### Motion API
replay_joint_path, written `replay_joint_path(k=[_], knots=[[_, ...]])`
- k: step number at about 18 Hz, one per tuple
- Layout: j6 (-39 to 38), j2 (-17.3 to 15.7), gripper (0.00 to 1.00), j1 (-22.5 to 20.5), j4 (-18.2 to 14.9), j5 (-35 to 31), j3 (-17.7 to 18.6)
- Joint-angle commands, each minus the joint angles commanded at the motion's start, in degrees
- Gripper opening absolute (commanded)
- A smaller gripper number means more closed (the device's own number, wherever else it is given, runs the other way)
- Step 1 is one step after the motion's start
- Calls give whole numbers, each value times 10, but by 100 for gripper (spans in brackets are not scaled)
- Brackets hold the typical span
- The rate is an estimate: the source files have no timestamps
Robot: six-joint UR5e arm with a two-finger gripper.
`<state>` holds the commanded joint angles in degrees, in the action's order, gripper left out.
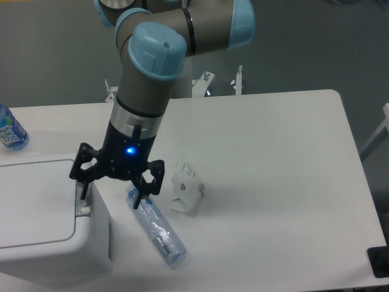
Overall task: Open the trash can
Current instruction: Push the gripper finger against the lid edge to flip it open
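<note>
- Gripper (109,199) hangs from the arm (146,79) with its two black fingers spread wide apart, and nothing is held between them.
- One finger (82,188) points down at the right edge of the trash can (42,219), right over the grey button strip (83,207); whether the tip actually touches the strip cannot be told from this view.
- The other finger (143,190) hangs beside the bin, above the cap end of a clear plastic bottle (157,229).
- A blue light (129,151) glows on the wrist just above the gripper.
- The trash can sits at the lower left corner of the white table (273,182), partly cut off by the picture's left and bottom edges, and its flat white lid (33,204) lies closed.
- The clear bottle lies on its side on the table just right of the bin, running at a slant from the gripper toward the front edge.
- A small white carton (187,191) rests on the table just right of the bottle's upper end, tilted.
- A second bottle with a blue label (10,131) shows at the far left edge, behind the bin and well apart from the gripper.
- A metal frame (213,82) stands behind the table's far edge.
</note>
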<state>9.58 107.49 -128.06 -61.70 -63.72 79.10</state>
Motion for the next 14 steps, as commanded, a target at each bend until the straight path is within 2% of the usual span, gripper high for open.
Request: replay_joint_path(k=[14], knots=[[2,5,100,-1,1,-1,-4]])
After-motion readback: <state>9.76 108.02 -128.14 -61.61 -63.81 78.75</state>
